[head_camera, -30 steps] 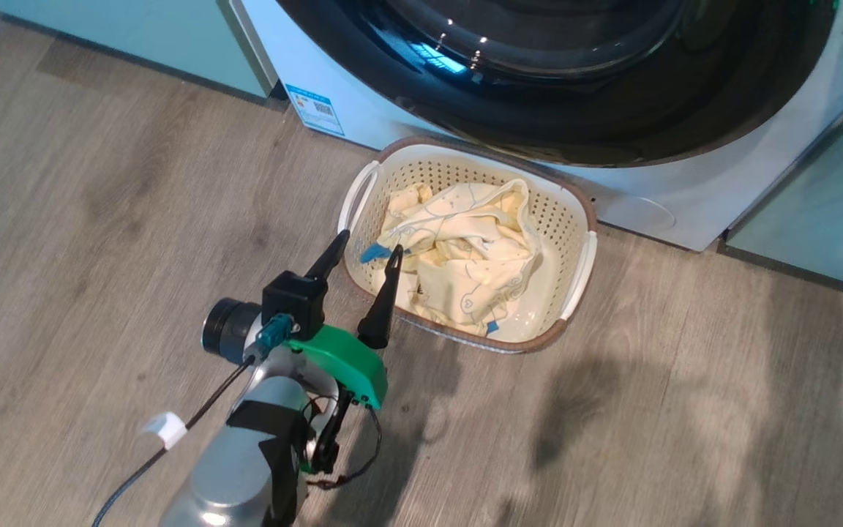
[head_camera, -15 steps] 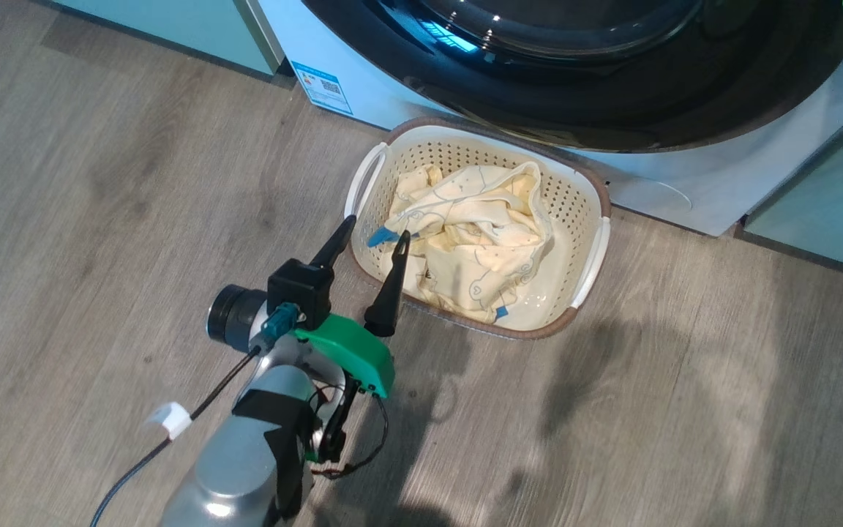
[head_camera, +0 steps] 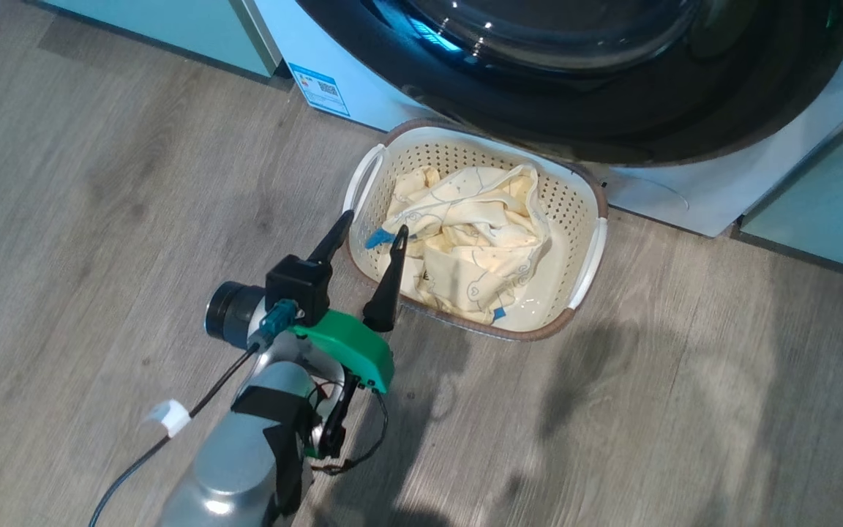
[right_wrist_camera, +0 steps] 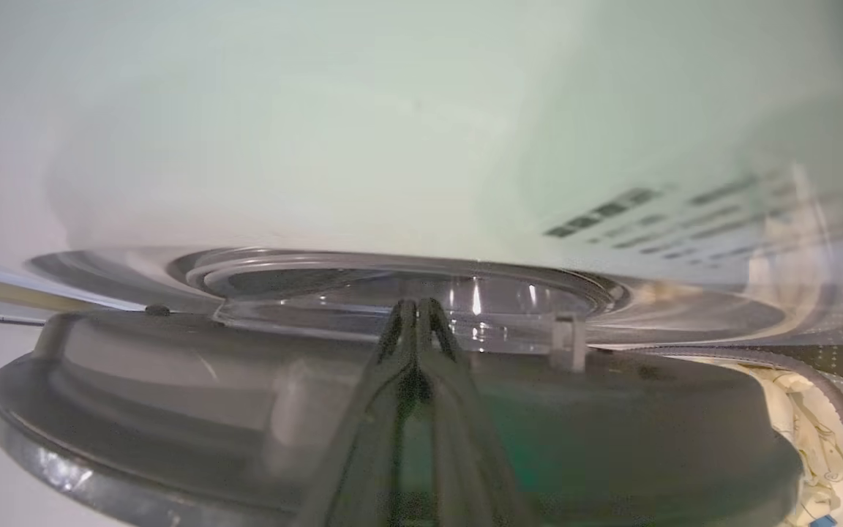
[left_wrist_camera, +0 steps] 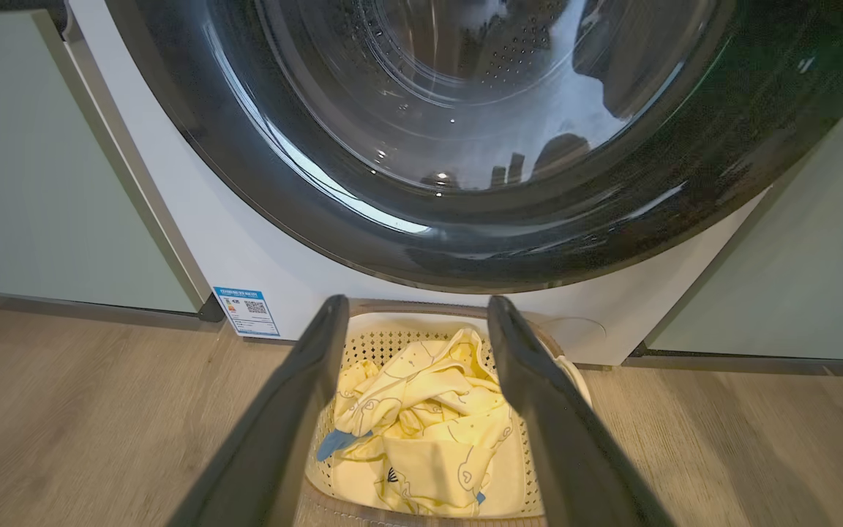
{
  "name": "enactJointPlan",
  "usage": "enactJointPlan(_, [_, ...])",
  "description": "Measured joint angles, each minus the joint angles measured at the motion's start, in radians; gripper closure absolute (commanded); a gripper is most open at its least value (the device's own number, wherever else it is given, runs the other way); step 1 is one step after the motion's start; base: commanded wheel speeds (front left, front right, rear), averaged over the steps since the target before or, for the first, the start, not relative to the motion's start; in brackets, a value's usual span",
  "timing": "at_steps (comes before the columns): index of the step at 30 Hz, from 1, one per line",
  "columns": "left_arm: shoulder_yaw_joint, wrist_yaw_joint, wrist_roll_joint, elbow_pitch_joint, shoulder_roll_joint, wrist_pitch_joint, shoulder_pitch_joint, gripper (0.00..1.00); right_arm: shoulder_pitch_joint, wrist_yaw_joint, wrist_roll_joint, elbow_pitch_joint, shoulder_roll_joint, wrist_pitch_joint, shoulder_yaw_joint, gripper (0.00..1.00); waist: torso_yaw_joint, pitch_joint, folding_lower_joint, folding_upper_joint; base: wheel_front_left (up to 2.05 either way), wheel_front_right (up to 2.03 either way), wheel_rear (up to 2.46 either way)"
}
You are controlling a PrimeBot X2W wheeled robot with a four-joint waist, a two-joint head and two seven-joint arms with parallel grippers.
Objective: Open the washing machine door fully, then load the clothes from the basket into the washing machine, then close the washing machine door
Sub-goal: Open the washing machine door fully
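In the head view we see the left jaws spread wide and empty, over the near-left rim of the basket (head_camera: 458, 152). It sits on the floor (head_camera: 99, 219) just before the washer (head_camera: 363, 88), below the door (head_camera: 612, 124), with the clothes (head_camera: 465, 241) inside. In the left wrist view the basket shows between the open jaws. In the right wrist view the right jaws are pressed together, empty, near the door's blurred edge.

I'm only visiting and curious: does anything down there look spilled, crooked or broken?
Nothing much stands out. The clothes lie crumpled but wholly inside the basket, none on the floor. The basket sits slightly askew to the washing machine, its far rim under the black door. No damage shows.
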Motion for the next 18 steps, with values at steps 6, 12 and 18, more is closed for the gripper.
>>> enactJointPlan(6, [0.016,-0.001,0.002,0.001,0.0,0.0,0.0,0.0,0.006,0.0,0.008,-0.024,0.001,0.046,0.026,1.0,-0.005,-0.016,0.0,0.0,0.0,0.0,0.0])
enactJointPlan(12, [0.022,-0.002,0.003,0.008,0.0,0.0,0.003,0.0,0.055,0.0,0.011,-0.05,0.006,0.08,0.04,1.0,-0.009,-0.044,0.0,0.0,0.0,0.0,0.0])
enactJointPlan(18, [0.033,-0.011,0.016,0.022,0.0,0.0,0.015,0.0,0.119,0.0,0.018,-0.07,0.028,0.112,0.064,1.0,-0.016,-0.082,0.0,0.0,0.0,0.0,0.0])
